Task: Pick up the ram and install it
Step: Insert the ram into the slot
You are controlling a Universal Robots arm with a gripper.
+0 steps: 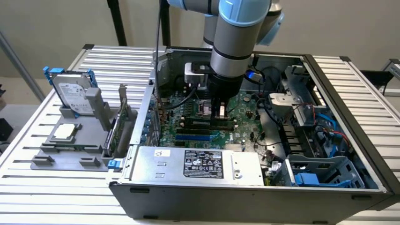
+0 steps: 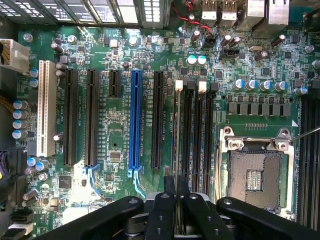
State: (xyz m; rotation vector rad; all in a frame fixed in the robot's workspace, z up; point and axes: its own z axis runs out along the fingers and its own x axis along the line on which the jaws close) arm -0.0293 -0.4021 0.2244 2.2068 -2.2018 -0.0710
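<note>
My gripper (image 1: 218,114) hangs low inside the open computer case (image 1: 350,93), over the motherboard (image 1: 194,129). In the wrist view its black fingers (image 2: 170,187) are shut on the ram (image 2: 177,130), which shows edge-on as a long thin strip. The ram runs along the black memory slots (image 2: 197,135), lined up with the slot that has a white latch (image 2: 179,85). I cannot tell whether the ram's lower edge touches the slot.
An open processor socket (image 2: 255,172) lies beside the memory slots, and a blue expansion slot (image 2: 134,120) on their other side. The power supply (image 1: 200,164) fills the left part of the case front. At the exterior view's left, a grey holder (image 1: 62,150) carries a hard drive (image 1: 72,91), an expansion card (image 1: 122,117) and a processor chip (image 1: 65,132).
</note>
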